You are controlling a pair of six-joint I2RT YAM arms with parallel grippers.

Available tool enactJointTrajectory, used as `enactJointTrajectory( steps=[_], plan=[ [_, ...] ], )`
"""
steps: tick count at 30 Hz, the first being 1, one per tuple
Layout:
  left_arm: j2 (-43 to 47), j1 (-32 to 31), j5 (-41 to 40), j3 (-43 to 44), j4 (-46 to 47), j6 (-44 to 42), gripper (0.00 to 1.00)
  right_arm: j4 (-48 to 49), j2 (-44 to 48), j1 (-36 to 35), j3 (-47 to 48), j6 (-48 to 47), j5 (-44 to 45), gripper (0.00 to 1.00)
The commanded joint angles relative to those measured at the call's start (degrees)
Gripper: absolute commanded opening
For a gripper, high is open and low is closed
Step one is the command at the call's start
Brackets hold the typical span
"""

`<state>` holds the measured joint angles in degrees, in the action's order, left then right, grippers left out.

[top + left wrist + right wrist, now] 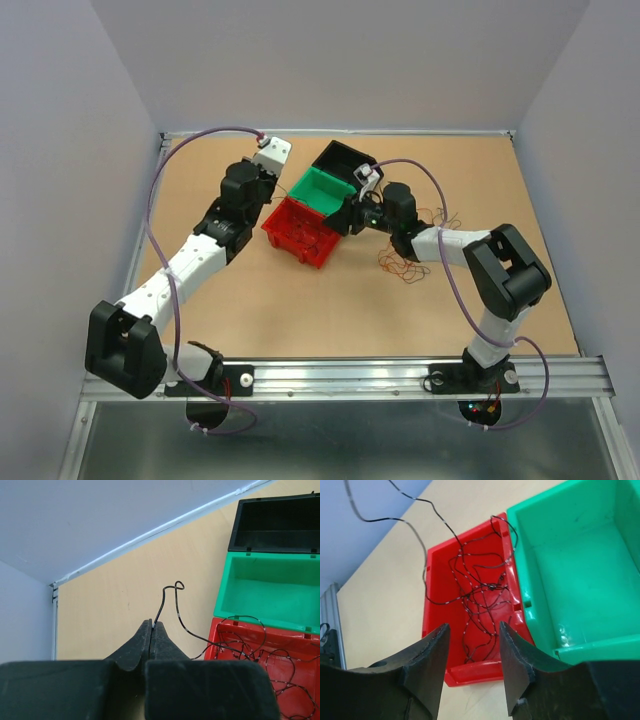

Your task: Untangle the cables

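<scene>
Dark cables (475, 595) lie tangled in the red bin (470, 676); an orange clump (400, 265) sits on the tan table (300, 310). The left gripper (151, 630) pinches one dark strand (172, 600); the right gripper (473, 627) is spread beside the red bin. There are three bins, with a green bin (325, 190) and a black bin (340, 155). The walls (330, 60) are grey.

Left arm (195, 258): I have it extended diagonally forward from its base, with the wrist at the far end. Left gripper (151, 625): my fingers are pressed flat together, pinching a dark cable (161, 605) at the tips. Right arm (505, 275): my elbow is raised at the near right and the forearm reaches leftward. Right gripper (473, 627): close to level, jaws parted with a clear gap and nothing between them.
</scene>
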<state>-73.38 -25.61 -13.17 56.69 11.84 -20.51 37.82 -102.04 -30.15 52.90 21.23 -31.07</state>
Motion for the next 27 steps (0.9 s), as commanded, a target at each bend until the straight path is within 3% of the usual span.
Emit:
enactJointTrajectory(
  steps=[1, 5, 10, 13, 14, 17, 23, 27],
  plan=[
    [1.23, -3.56, -2.82, -0.96, 3.54, -3.04, 0.00, -2.05, 0.87, -0.35, 2.99, -2.25, 3.29, 0.49],
    [-0.09, -7.79, -7.99, -2.37, 5.21, -6.38, 0.00, -1.96, 2.72, -0.61, 1.42, -2.69, 2.16, 0.48],
    [-3.07, -9.72, -8.37, -2.28, 5.30, -7.17, 0.00, -1.09, 3.60, -2.19, 1.50, -4.44, 0.40, 0.47],
    [-4.57, -9.81, -6.26, -1.67, 3.99, -6.91, 0.00, 1.36, 3.34, -3.86, 1.41, -5.85, 0.13, 0.67],
    [-5.53, -9.90, -5.21, -1.23, 3.29, -6.47, 0.00, 3.29, 3.08, -4.47, 1.06, -6.03, 0.39, 0.80],
    [-7.46, -9.90, -3.19, -0.26, 1.62, -5.77, 0.00, 5.50, 2.64, -5.18, 0.80, -6.82, 1.18, 0.86],
    [-8.18, -9.29, 2.25, 1.23, -2.34, -4.10, 0.00, 10.24, -0.88, -5.97, 2.29, -7.00, 1.89, 0.85],
    [-7.48, -7.80, 6.57, 1.67, -4.01, -2.78, 0.00, 11.22, -4.56, -6.06, 4.75, -5.77, 2.24, 0.70]
  ],
)
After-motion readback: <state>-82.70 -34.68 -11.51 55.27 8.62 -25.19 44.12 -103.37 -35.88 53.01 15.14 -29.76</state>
